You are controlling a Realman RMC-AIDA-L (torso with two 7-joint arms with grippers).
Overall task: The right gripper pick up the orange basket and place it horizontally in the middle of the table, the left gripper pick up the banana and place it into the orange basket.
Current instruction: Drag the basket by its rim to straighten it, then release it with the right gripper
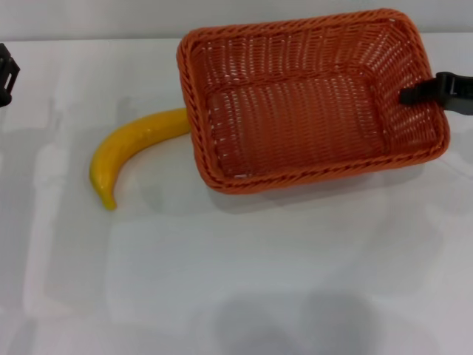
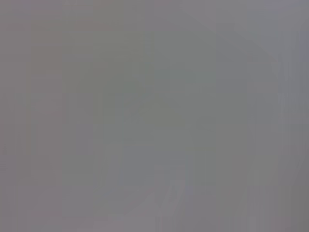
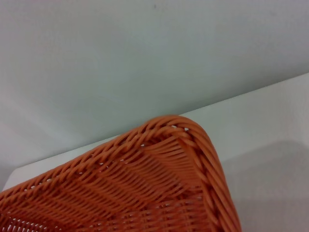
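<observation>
The right end effector [image 1: 411,94] is reaching over the right short wall of the orange basket [image 1: 295,111], and it seems to be clenching the rim, though its fingertips are partly hidden. The basket is sitting slightly turned on the white counter [image 1: 259,281], with the banana [image 1: 129,151] touching its left wall. To do this step well, the arm should be easing the basket into place, keeping it level, and clearing the banana. The left end effector [image 1: 6,74] is waiting at the far left edge; its state cannot be told.
</observation>
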